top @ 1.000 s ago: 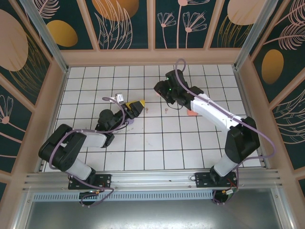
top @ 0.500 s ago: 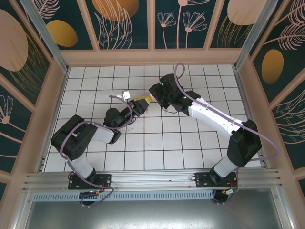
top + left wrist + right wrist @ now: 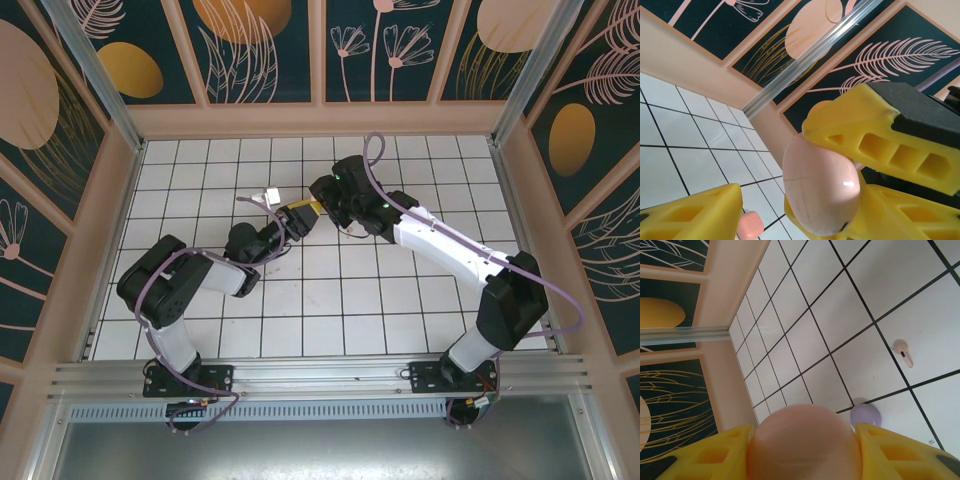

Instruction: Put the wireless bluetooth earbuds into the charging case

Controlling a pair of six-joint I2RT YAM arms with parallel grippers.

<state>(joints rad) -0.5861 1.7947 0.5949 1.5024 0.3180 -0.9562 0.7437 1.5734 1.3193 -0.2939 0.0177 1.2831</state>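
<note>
My right gripper (image 3: 318, 199) is shut on a pale pink charging case (image 3: 803, 442), a smooth rounded shell squeezed between both yellow fingers. It hangs above mid-table, tip to tip with my left gripper (image 3: 306, 214). In the left wrist view the same case (image 3: 821, 189) leans on that gripper's right finger, while floor shows between it and the left finger (image 3: 700, 212), so those jaws stand open. One pale pink earbud (image 3: 903, 353) lies loose on a tile.
A lilac case (image 3: 865, 415) rests on the tiled floor (image 3: 330, 290) just past the held case. A coral case (image 3: 750, 226) lies on the tiles under the right arm. Patterned walls (image 3: 265, 50) enclose the floor on three sides.
The left arm swung up and right to meet the right gripper, and its jaws narrowed. The right gripper carried the pink case left toward it.
</note>
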